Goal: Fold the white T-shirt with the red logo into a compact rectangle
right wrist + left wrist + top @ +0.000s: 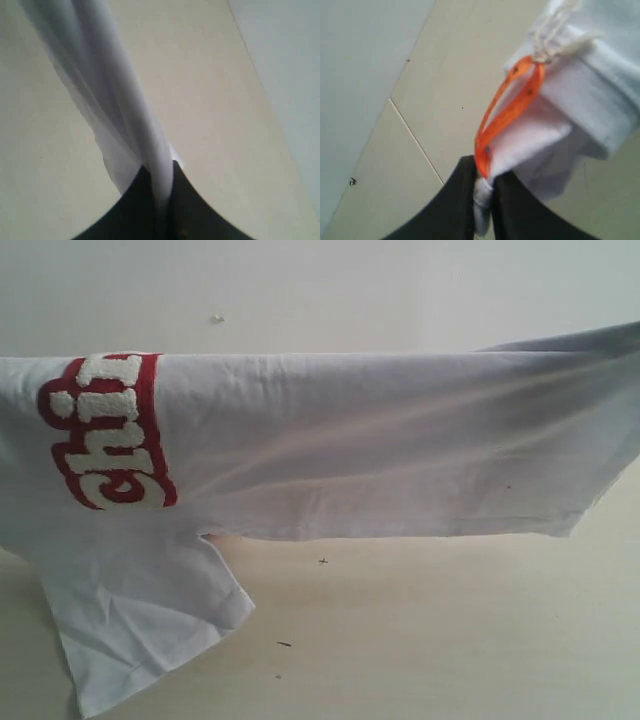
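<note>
**Shirt held up between two closed grippers**

The left gripper (484, 170) is nearly closed, its two dark fingers pinching a small bunch of the shirt (600, 100). The cloth widens from the fingertips into the thick rolled neck edge farther out. An orange tag (507, 112) lies against the cloth. One end of its loop sits right at the pinch, and the other is fixed at the neck seam beyond the fingertips. The table (435, 85) lies well past the gripper, apart from it.

In the exterior view the shirt (380, 460) spans the whole width as a sideways band held above the table (450, 640). Neither gripper shows there. The logo (105, 430) sits on the end toward the left gripper, turned on its side. Under it a sleeve (140, 630) hangs toward the table; whether it touches cannot be told. The band's far end rises toward the right gripper's side and leaves the frame.

The right gripper (160, 172) is clamped tight on a fold of the shirt (115, 90). The cloth runs straight out from between its fingers as a narrow, taut strip.
</note>
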Motion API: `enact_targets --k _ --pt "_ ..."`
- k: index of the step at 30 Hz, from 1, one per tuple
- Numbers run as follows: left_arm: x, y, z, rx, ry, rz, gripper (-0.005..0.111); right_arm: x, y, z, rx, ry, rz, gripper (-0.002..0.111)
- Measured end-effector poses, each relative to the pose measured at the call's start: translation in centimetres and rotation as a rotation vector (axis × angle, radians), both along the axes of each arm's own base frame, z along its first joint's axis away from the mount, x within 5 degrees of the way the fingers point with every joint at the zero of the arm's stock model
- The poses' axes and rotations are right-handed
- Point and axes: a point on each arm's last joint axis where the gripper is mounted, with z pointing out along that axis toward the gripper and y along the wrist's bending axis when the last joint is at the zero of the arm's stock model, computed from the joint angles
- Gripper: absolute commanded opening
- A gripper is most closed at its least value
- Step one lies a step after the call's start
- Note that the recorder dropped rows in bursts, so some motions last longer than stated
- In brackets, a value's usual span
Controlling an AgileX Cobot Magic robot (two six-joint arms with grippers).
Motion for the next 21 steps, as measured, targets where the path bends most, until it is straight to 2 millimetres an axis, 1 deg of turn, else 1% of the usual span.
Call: enact_targets --k 7,13,18,21 --pt "-3.2 0.4 2.4 -0.023 -0.052 0.041 0.0 -2.9 0.8 2.4 0.03 -0.059 -0.035 0.0" --pt "-6.0 1.0 5.0 -0.144 -0.222 0.217 0.0 -4.6 1.5 4.1 0.166 -0.118 -0.173 0.0" --pt "-7.9 1.1 7.8 -0.194 -0.348 0.227 0.0 -6.6 2.0 5.5 0.186 -0.187 -0.193 0.0" --pt "-8.7 1.0 9.0 -0.207 -0.37 0.199 0.0 -7.5 2.3 6.1 0.21 -0.217 -0.213 0.0"
